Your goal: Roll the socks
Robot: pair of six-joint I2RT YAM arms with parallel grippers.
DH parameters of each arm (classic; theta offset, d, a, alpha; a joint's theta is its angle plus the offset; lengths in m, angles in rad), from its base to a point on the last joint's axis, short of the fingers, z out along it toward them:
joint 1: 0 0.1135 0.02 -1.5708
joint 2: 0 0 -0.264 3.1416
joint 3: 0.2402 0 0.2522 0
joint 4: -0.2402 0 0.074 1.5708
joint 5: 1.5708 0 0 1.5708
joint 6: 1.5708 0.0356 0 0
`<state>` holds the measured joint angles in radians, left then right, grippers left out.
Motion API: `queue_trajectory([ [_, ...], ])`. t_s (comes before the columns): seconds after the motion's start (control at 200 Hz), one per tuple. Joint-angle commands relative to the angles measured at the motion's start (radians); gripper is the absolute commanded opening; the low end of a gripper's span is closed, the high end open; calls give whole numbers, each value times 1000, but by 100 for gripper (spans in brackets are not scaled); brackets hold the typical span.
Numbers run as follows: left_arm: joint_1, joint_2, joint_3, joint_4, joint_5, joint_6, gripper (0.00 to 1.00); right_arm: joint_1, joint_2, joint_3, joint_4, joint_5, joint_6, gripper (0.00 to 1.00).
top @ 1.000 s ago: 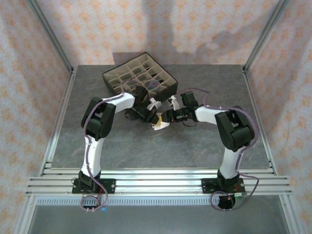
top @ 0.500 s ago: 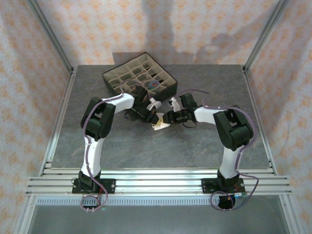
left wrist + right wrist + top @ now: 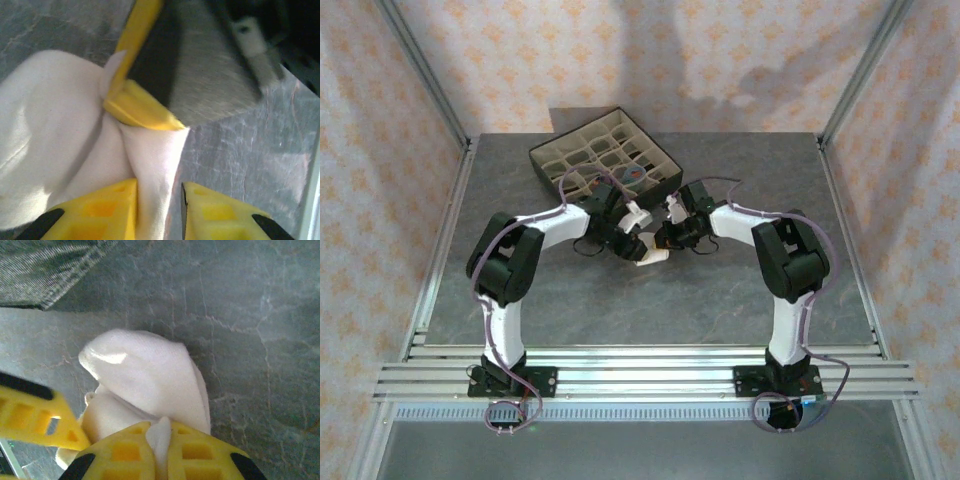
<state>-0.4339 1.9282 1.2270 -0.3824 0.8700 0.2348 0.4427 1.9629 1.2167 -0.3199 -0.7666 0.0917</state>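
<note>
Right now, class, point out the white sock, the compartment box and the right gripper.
white sock [image 3: 150,375], right wrist view, on its rounded upper fold.
compartment box [image 3: 595,145], top external view, on its beige dividers.
right gripper [image 3: 161,432], right wrist view, between the fingertips pinching the sock.

the top view is bright and even, with soft grey shadows on the wall [image 3: 660,60] far behind the white sock [image 3: 651,256]. both wrist views look fuzzy. in the right wrist view a shiny spot sits on the sock's upper left. in the left wrist view a grey shadow runs down it.
</note>
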Motion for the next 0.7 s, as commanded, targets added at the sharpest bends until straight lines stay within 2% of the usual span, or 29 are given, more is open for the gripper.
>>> queue_trajectory([
  [0.0,-27,-126,-59,91,-92,119,30,9,62,-8,-249,120,-20,8],
  [0.09,-57,-218,-116,142,-163,211,30,10,67,8,-275,113,-24,8],
  [0.26,-184,-366,-298,379,-499,427,39,11,88,51,-333,98,-42,9],
  [0.39,-277,-359,-366,508,-699,567,45,10,106,75,-366,93,-54,8],
  [0.546,-335,-284,-362,543,-790,652,46,10,110,87,-385,87,-57,8],
  [0.696,-346,-204,-355,604,-852,652,49,10,112,100,-405,80,-63,8],
])
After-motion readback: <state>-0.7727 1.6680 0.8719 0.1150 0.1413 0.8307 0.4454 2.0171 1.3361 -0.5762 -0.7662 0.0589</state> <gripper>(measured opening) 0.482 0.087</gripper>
